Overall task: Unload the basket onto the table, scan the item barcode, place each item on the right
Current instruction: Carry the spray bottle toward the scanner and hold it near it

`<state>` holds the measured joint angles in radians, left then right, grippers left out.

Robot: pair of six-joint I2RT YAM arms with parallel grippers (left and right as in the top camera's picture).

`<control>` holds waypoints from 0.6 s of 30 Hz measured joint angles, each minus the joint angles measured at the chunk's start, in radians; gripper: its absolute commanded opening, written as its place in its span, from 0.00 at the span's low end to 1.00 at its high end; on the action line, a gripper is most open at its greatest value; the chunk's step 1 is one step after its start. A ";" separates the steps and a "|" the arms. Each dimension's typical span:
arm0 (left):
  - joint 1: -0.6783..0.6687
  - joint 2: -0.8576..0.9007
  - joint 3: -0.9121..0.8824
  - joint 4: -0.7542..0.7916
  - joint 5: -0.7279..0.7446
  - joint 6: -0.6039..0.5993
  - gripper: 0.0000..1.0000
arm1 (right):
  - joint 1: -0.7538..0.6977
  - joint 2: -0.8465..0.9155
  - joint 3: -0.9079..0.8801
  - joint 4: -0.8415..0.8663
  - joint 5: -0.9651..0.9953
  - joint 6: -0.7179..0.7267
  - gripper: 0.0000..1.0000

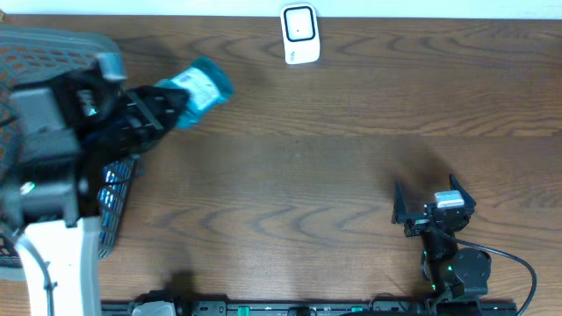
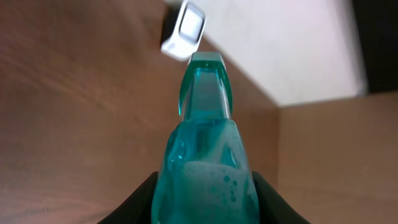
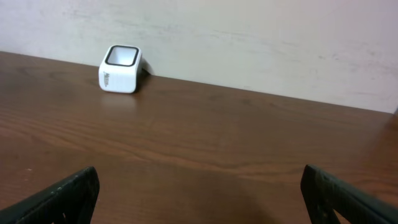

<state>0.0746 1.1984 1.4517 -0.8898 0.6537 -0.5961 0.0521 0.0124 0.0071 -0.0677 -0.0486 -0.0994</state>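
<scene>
Apparently at the presenting step: left gripper pinching the teal bottle by its body, one finger on each side. Cap end jutting out beyond the fingertips, aimed toward the white scanner, which sits well ahead of them and to the right of the cap. Right gripper spread wide on nothing, scanner far ahead of its fingers. Next, probably: bring the bottle close before the scanner window and turn the wrist until the label faces it, barcode itself too small to make out.

Black-grey left arm, white lower link, black right arm, seemingly silver-capped, black cable
</scene>
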 measured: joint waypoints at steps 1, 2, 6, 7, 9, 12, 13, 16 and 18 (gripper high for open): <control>-0.048 0.023 0.000 0.000 -0.032 -0.004 0.21 | 0.000 0.000 0.000 0.000 0.000 0.000 0.99; -0.082 0.041 0.000 0.000 -0.055 -0.007 0.21 | 0.000 0.000 0.000 0.000 0.000 0.000 0.99; -0.229 0.147 0.000 -0.002 -0.149 -0.013 0.21 | 0.000 0.000 0.000 0.000 0.000 0.000 0.99; -0.261 0.179 0.000 -0.004 -0.170 -0.014 0.21 | 0.000 0.000 0.000 0.000 0.000 0.000 0.99; -0.312 0.238 0.000 -0.006 -0.208 -0.013 0.21 | 0.000 0.000 0.000 0.000 0.000 0.000 0.99; -0.378 0.340 0.000 -0.026 -0.272 -0.010 0.21 | 0.000 0.000 0.000 0.000 0.000 0.000 0.99; -0.387 0.360 0.000 -0.029 -0.286 -0.010 0.21 | 0.000 0.000 0.000 0.000 0.000 0.000 0.99; -0.422 0.448 0.000 -0.031 -0.332 -0.010 0.21 | 0.000 0.000 0.000 0.000 0.000 0.000 0.99; -0.439 0.504 0.000 -0.031 -0.356 -0.010 0.21 | 0.000 0.000 0.000 0.000 0.000 0.000 0.99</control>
<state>-0.3641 1.7023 1.4517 -0.9211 0.2981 -0.6060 0.0521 0.0124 0.0071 -0.0681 -0.0486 -0.0994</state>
